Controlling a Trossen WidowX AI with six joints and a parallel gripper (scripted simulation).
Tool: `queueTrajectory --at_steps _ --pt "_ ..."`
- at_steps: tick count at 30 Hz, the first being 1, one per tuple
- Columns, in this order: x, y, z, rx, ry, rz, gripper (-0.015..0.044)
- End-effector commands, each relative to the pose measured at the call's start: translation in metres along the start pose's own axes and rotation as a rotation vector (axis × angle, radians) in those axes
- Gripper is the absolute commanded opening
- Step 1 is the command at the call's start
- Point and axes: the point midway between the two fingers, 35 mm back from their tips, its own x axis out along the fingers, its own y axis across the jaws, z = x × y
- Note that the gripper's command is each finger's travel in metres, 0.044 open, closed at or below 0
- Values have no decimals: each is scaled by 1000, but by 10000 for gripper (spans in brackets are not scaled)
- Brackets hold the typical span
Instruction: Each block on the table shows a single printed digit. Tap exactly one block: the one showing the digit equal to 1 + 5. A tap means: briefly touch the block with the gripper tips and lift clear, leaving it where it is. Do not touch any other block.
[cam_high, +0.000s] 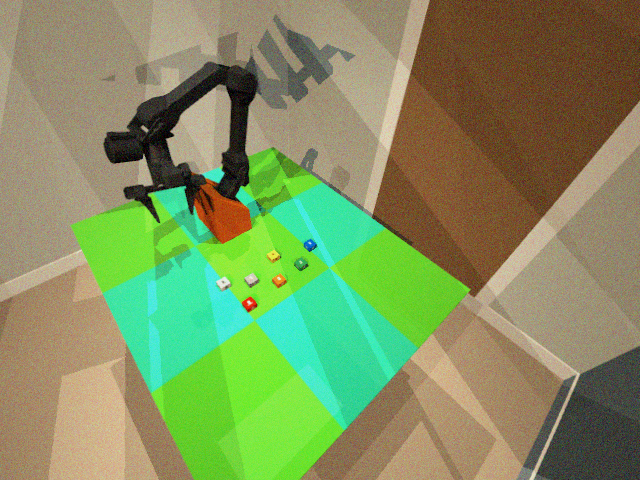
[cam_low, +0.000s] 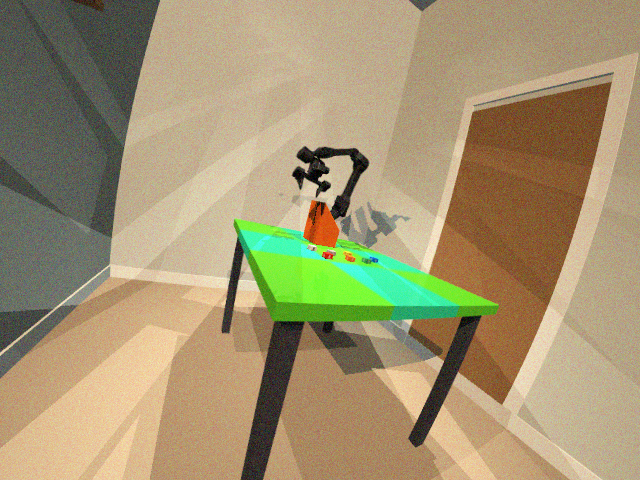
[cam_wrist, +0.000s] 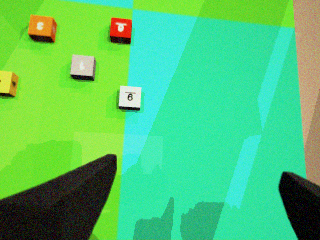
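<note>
A white block shows a 6-like digit with a bar above it in the wrist view; with the bar as an underline it reads upside down as 9. A red block shows a round digit, also with a bar above; whether it is 6 or 9 is too blurred to tell. A grey block seems to show 1, an orange block seemingly 3. My gripper is open and empty, high above the table, on the robot-base side of the white block.
A yellow block, a green block and a blue block have unreadable digits. An orange wedge-shaped body stands by the arm's base. The table is green and turquoise.
</note>
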Motion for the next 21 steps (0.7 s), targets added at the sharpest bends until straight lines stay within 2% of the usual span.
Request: queueTrajectory --at_steps 1,11,21 --pt "38 10 21 3 134 86 400" --pt "134 54 48 -15 487 198 400" --pt "142 58 48 -17 517 201 400"
